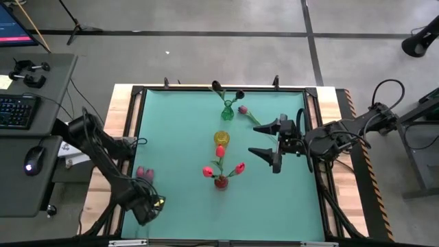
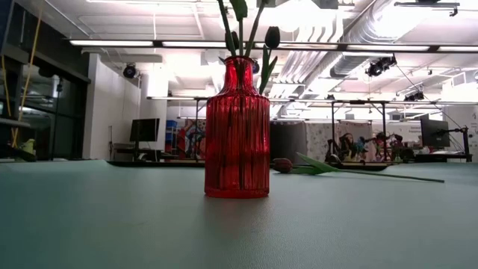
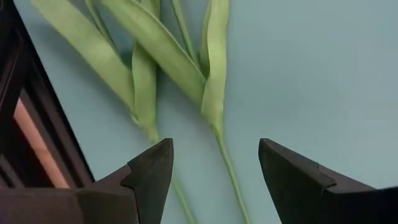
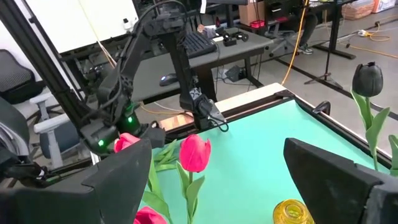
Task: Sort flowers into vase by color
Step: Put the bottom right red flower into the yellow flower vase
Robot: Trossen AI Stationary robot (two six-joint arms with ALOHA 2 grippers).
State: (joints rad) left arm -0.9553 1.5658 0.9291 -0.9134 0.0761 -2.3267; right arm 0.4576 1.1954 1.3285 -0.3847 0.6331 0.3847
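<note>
Two pink tulips (image 1: pixel 144 173) lie on the teal mat near its left edge. Their green stems and leaves (image 3: pixel 208 93) fill the left wrist view. My left gripper (image 3: pixel 214 168) (image 1: pixel 147 204) hovers open over them, a finger on either side of one stem (image 3: pixel 227 168), touching nothing. A red vase (image 1: pixel 221 182) (image 2: pixel 237 127) holds red tulips (image 4: pixel 194 153). The green vase (image 1: pixel 227 110) holds dark maroon tulips (image 4: pixel 368 78). The yellow vase (image 1: pixel 221 138) (image 4: pixel 292 211) stands between them. Another pink tulip (image 1: pixel 243 110) (image 2: pixel 282 165) lies flat beside the green vase. My right gripper (image 1: pixel 252 139) (image 4: pixel 217 180) is open, right of the vases.
The three vases stand in a line down the mat's middle (image 1: pixel 178 130). A dark raised frame (image 1: pixel 130 137) borders the mat, close beside my left gripper. A desk with keyboard and mouse (image 1: pixel 31 161) stands beyond the table's left edge.
</note>
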